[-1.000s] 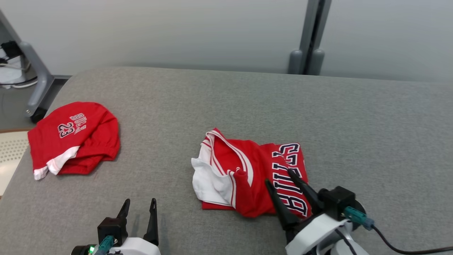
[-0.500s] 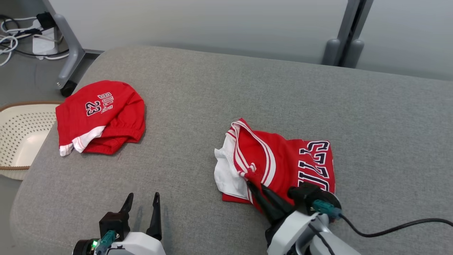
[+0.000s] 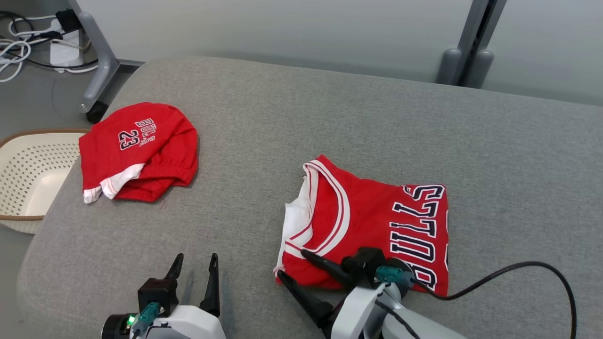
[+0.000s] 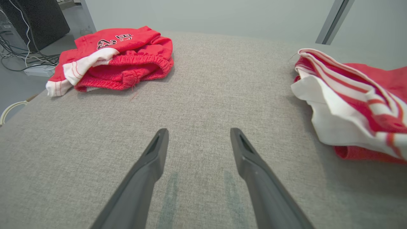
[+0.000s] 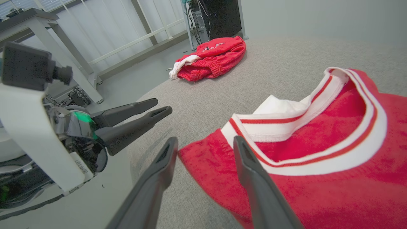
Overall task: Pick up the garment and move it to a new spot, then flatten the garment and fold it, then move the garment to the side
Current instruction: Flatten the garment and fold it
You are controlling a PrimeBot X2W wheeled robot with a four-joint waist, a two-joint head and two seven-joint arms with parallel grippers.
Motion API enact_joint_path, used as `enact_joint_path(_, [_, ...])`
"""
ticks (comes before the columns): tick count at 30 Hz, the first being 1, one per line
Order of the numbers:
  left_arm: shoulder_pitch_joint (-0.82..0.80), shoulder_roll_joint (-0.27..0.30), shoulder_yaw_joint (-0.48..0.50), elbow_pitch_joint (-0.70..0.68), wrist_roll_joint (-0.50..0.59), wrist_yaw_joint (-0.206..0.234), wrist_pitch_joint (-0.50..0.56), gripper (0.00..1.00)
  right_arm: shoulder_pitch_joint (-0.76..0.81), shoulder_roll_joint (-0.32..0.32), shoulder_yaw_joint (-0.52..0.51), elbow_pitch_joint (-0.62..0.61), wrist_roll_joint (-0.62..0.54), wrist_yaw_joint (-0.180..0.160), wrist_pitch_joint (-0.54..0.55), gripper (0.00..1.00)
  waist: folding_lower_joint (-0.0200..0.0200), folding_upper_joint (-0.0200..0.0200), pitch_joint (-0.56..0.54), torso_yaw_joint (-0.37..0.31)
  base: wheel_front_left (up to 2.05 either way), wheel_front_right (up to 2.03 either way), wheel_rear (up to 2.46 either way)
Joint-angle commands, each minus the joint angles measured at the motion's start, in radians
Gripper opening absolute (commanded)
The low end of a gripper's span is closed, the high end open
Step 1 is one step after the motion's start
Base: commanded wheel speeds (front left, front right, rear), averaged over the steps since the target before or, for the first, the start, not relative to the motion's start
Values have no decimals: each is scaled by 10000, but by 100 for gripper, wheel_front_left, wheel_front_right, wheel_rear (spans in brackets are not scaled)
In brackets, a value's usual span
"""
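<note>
grey cloth-covered surface (image 3: 330,117), rounded corners, pale wall behind. item one: jersey (image 3: 372,221), red with white trim and lettering, lying folded towards the near edge, right of centre; white inner layer pokes out along its left side. item two: shorts (image 3: 141,150), red, bunched, near the far left corner, well apart from the jersey. item three: basket (image 3: 28,188), pale and perforated, on the floor off the left edge. right gripper (image 3: 291,262): fingers spread fairly wide, holding nothing, low at the jersey's near left corner; in the right wrist view the red corner lies just between the two fingers (image 5: 241,152). left gripper (image 3: 197,256): fully spread, empty, above bare cloth by the near edge, apart from both garments. step in hand, as judged: fold looks largely made, so what remains is taking that corner to tidy the jersey or carry it to the side. handling notes: bring the fingers down flat to the surface so every layer at the corner goes between them, not the top one alone; close fully before moving; draw the jersey low and slowly so the fold holds; a second pinch by the left gripper on the collar side would keep the white layer from trailing; stop short of the shorts.
</note>
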Motion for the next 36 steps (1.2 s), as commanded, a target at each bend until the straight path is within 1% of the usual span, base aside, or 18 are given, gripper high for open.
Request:
enact_joint_path(1, [-149, 42, 51, -6, 66, 54, -19, 100, -148, -79, -111, 17, 62, -4, -42, 100, 0, -1, -31, -135, 0, 0, 0])
enact_joint_path(3, [-119, 46, 127, -12, 128, 57, -19, 100, -171, -85, -650, 113, -199, -4, -42, 100, 0, -1, -78, -281, 0, 0, 0])
enact_joint_path(6, [-85, 43, 221, -61, 204, 38, -18, 100, 89, -68, -2038, 282, -1131, -3, -42, 100, 0, -1, -129, -553, 0, 0, 0])
enact_joint_path(7, [-85, 43, 221, -61, 204, 38, -18, 100, 89, -68, -2038, 282, -1131, -3, -42, 100, 0, -1, -129, -553, 0, 0, 0])
enact_joint_path(12, [-65, 45, 363, -158, 317, 29, -18, 100, 942, -64, -5059, 55, -2898, -4, -44, 100, 0, -1, -190, -1018, 0, 0, 0])
enact_joint_path(15, [-38, 43, 442, -200, 403, 19, -18, 100, 1571, -59, -6680, -289, -3723, -3, -43, 100, 0, -1, -238, -1294, 0, 0, 0])
enact_joint_path(17, [-11, 45, 514, -227, 458, 35, -18, 100, 1959, -54, -7593, -561, -4072, -3, -44, 100, 0, -1, -277, -1475, 0, 0, 0])
enact_joint_path(20, [24, 46, 630, -275, 519, 54, -19, 100, 2431, -56, -8551, -950, -4431, -3, -43, 100, 0, -1, -326, -1719, 0, 0, 0])
enact_joint_path(23, [91, 46, 709, -311, 666, 53, -19, 100, 2833, -53, -9100, -1252, -4653, -3, -43, 100, 0, -1, -389, -1920, 0, 0, 0])
enact_joint_path(27, [206, 45, 835, -294, 811, 56, -19, 100, 3176, -60, -9524, -1506, -4757, -3, -45, 100, 0, -1, -518, -2126, 0, 0, 0])
enact_joint_path(36, [677, 45, 1095, -449, 969, 127, -19, 100, 3771, -56, -9697, -1537, -4519, -3, -44, 100, 0, -1, -1056, -2436, 0, 0, 0])
